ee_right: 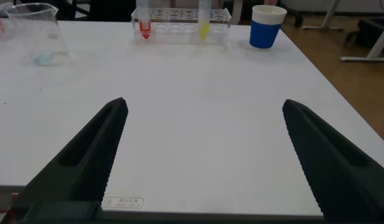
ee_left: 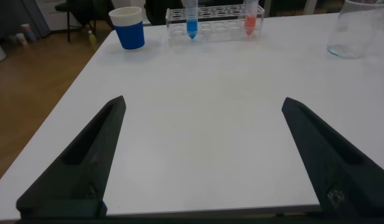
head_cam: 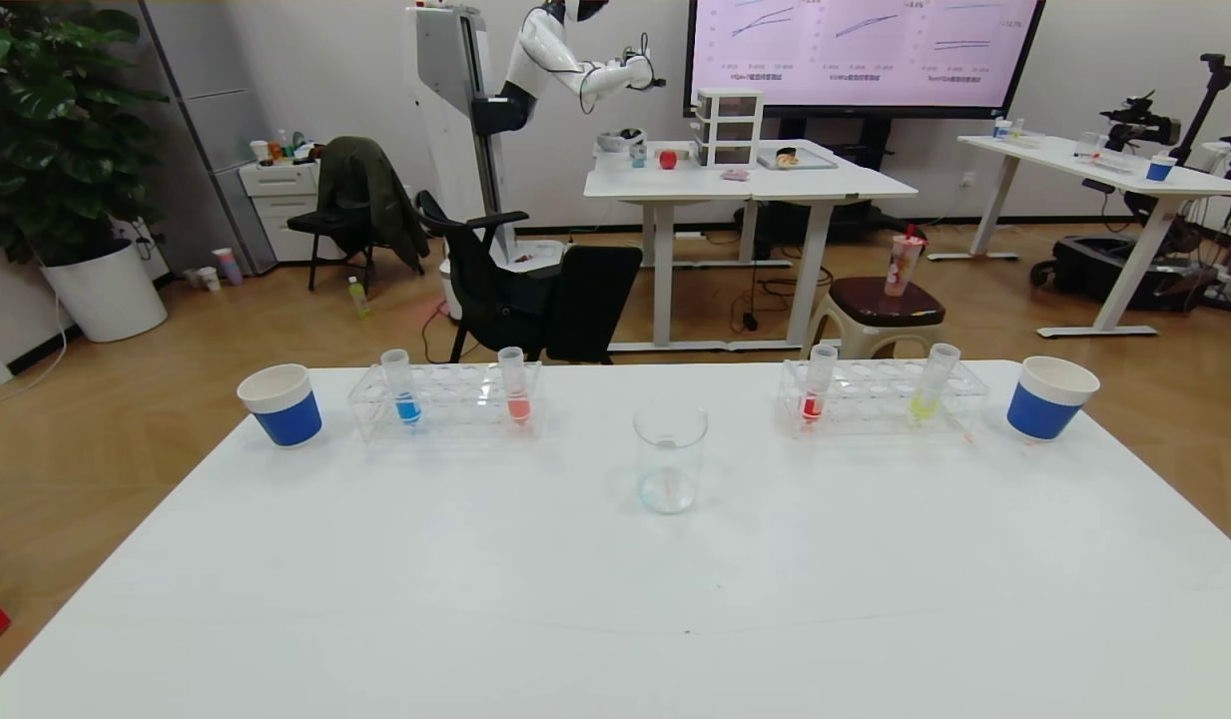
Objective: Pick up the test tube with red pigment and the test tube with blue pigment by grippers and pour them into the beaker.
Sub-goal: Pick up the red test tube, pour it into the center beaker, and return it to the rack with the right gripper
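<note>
The test tube with blue pigment [head_cam: 406, 387] [ee_left: 192, 18] stands upright at the left end of the left clear rack [head_cam: 445, 404]. Upright at the left end of the right rack [head_cam: 880, 399] is the test tube with red pigment [head_cam: 813, 394] [ee_right: 144, 20]. Between the racks, nearer me, stands the clear beaker [head_cam: 669, 457] [ee_left: 356, 31] [ee_right: 36, 34]. Neither arm shows in the head view. My left gripper [ee_left: 203, 107] is open over bare table at the near edge, far short of the left rack. My right gripper [ee_right: 204, 107] is likewise open, empty, well short of the right rack.
A salmon-orange tube [head_cam: 515, 389] shares the left rack and a yellow tube [head_cam: 929, 391] the right one. Blue-and-white paper cups stand at the far left [head_cam: 281, 403] and far right [head_cam: 1049, 397]. The white table [head_cam: 615, 599] stretches bare toward me.
</note>
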You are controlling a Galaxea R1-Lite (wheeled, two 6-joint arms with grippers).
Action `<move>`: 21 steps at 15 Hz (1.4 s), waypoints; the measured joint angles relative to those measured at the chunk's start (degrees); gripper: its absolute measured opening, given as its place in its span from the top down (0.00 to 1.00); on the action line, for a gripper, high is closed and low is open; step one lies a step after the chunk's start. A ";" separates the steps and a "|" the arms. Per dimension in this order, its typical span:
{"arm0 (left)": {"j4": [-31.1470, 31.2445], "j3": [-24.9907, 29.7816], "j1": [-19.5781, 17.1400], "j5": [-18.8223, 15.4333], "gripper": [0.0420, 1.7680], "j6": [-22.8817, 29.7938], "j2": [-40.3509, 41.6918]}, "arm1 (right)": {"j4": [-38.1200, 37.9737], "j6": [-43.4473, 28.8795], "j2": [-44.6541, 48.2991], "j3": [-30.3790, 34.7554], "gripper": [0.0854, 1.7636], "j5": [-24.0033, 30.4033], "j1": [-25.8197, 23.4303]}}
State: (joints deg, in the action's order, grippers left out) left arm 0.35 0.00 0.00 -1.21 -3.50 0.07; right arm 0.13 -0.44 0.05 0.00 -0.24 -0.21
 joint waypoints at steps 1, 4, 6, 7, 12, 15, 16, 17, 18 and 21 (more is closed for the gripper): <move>-0.02 0.00 0.00 -0.02 0.01 0.02 0.00 | 0.16 0.00 0.00 0.00 0.02 0.00 -0.04; -0.02 0.00 0.00 -0.02 0.01 -0.02 0.00 | 1.44 0.09 -0.02 -2.11 0.02 0.20 -0.06; -0.02 0.00 0.00 -0.02 0.01 0.00 0.00 | 1.73 0.11 -1.28 -6.08 0.02 0.35 -0.12; -0.02 0.00 0.00 0.00 0.01 0.02 0.00 | 2.07 0.13 -2.83 -8.12 0.02 0.49 -0.12; 0.00 0.00 0.00 0.02 0.01 0.00 0.00 | 9.57 0.13 -20.97 -19.10 0.02 0.88 0.43; 0.00 0.00 0.00 -0.02 0.01 0.02 0.00 | 19.30 0.11 -35.63 -22.48 0.02 1.58 1.94; -0.02 0.00 0.00 -0.02 0.01 0.00 0.00 | 23.63 0.06 -40.78 -23.06 0.02 1.73 2.99; -0.02 0.00 0.00 -0.02 0.01 0.00 0.00 | 28.50 0.02 -46.04 -23.48 0.02 1.82 4.11; -0.02 0.00 0.00 -0.02 0.01 0.00 0.00 | 34.32 0.00 -51.94 -23.83 0.02 1.89 5.16; -0.02 0.00 0.00 -0.02 0.01 0.00 0.00 | 50.63 -0.05 -68.77 -24.91 0.02 1.82 7.53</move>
State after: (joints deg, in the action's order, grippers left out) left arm 0.33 0.00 0.00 -1.23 -3.50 0.07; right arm 50.76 -0.49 -68.72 -24.91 1.57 7.33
